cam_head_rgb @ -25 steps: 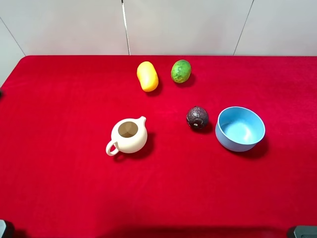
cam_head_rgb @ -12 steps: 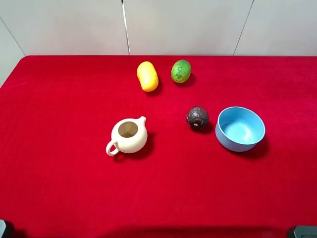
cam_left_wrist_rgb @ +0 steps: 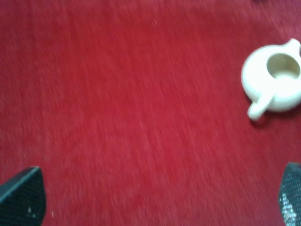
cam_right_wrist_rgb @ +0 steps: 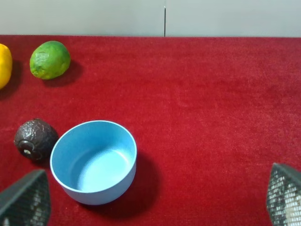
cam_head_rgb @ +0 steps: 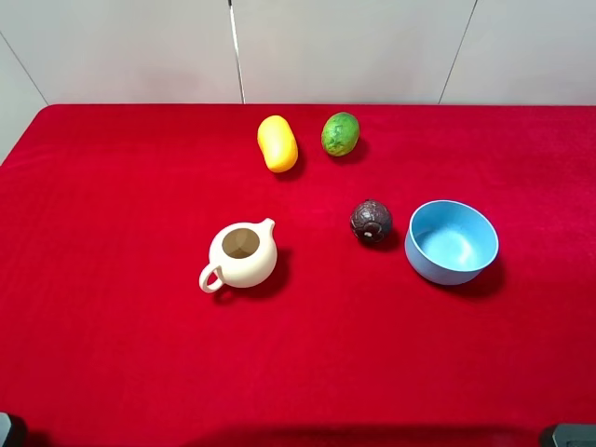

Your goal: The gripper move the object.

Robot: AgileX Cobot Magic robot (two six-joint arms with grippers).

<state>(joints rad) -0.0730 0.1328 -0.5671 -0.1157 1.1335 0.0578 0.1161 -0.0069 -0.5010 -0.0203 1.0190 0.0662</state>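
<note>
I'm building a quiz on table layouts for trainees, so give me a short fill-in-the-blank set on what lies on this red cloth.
1. The dark brown fruit lies right beside the ____ bowl.
2. The bowl holds ____.
3. The cream teapot has no ____ on its opening.
4. Behind them, the green fruit lies to the right of the ____ mango in the high view.

Missing words: blue; nothing; lid; yellow
</note>
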